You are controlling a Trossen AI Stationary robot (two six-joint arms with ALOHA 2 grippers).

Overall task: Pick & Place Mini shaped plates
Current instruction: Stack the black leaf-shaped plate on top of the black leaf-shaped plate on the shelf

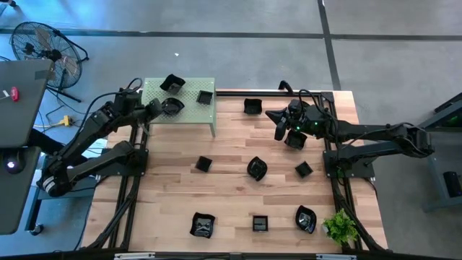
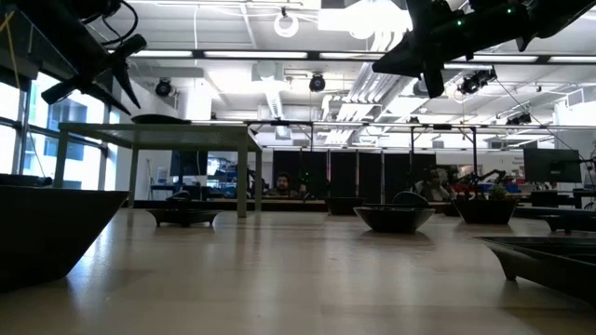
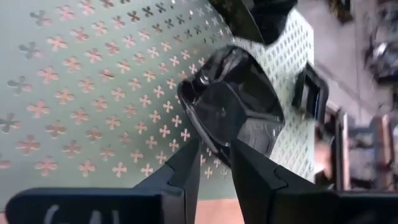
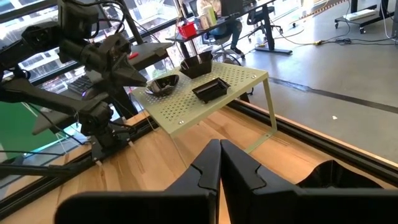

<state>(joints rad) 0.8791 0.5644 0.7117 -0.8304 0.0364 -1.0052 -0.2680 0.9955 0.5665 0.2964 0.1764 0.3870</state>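
Both arms dark, near black throughout; tubular links joined by bulkier rounded joint housings. Left arm (image 1: 94,141) and right arm (image 1: 375,137) each trail thin black cables looping near the wrist. Small green light glows on the right wrist (image 1: 297,130). Gripper fingers (image 4: 242,165) matte black, wedge-shaped, tapering to narrow tips, mounted on a flat black crossbar.
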